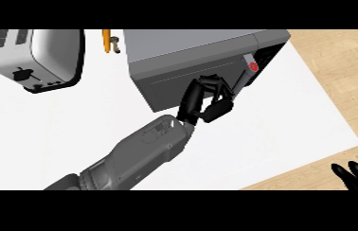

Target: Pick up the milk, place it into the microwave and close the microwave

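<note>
Left hand at the microwave door, milk nowhere visible.

The left hand's [208, 102] fingers [201, 90] curl loosely against the dark front door of the microwave [199, 52], thumb tucked beneath, gripping nothing I can make out; the grey forearm runs back to the lower left. The milk doesn't show, so I cannot tell where it sits relative to those fingers. The door looks shut, with a red button on the panel beside it. One microwave, one silver toaster [42, 59] at the far left, one orange-handled item [106, 39] between them. The right hand [347, 174] rests open at the lower right corner. White counter [280, 126], light wood edging at right.
</note>
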